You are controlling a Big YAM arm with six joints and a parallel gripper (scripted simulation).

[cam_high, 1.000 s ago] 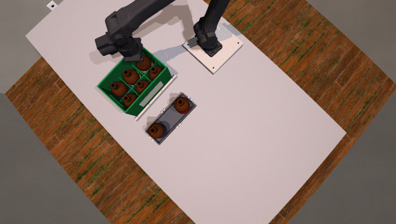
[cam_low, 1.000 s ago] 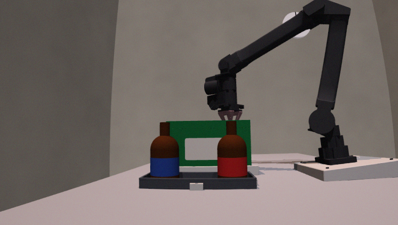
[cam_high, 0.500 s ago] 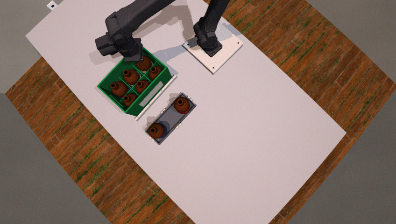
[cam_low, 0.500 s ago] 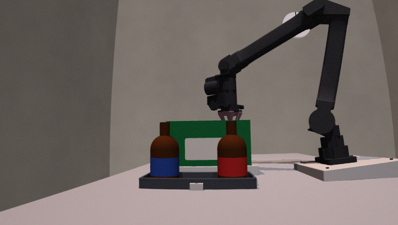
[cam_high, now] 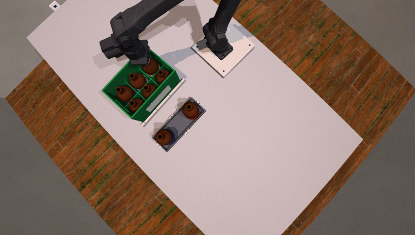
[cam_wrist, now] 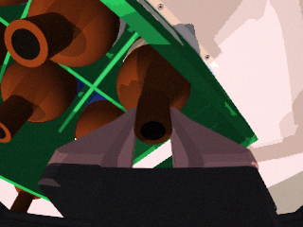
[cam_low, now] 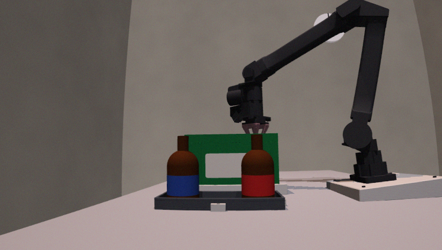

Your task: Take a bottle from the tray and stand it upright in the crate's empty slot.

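The green crate (cam_high: 141, 89) stands on the table with a brown bottle in each slot. My gripper (cam_high: 142, 59) is above the crate's far corner slot, shut on the neck of the brown bottle (cam_high: 150, 66) there. In the wrist view the two fingers clamp this bottle's neck (cam_wrist: 153, 120), and its body is upright inside the slot walls. I cannot tell whether its base rests on the crate floor. In the side view the gripper (cam_low: 255, 128) sits just above the crate's top edge (cam_low: 232, 136). The dark tray (cam_high: 178, 123) holds two upright bottles, one red-labelled (cam_low: 257, 169) and one blue-labelled (cam_low: 183, 170).
The arm's base plate (cam_high: 222, 55) is to the right of the crate. A white strip (cam_high: 163, 102) lies along the crate's side that faces the tray. The tray's middle space between its two bottles is bare.
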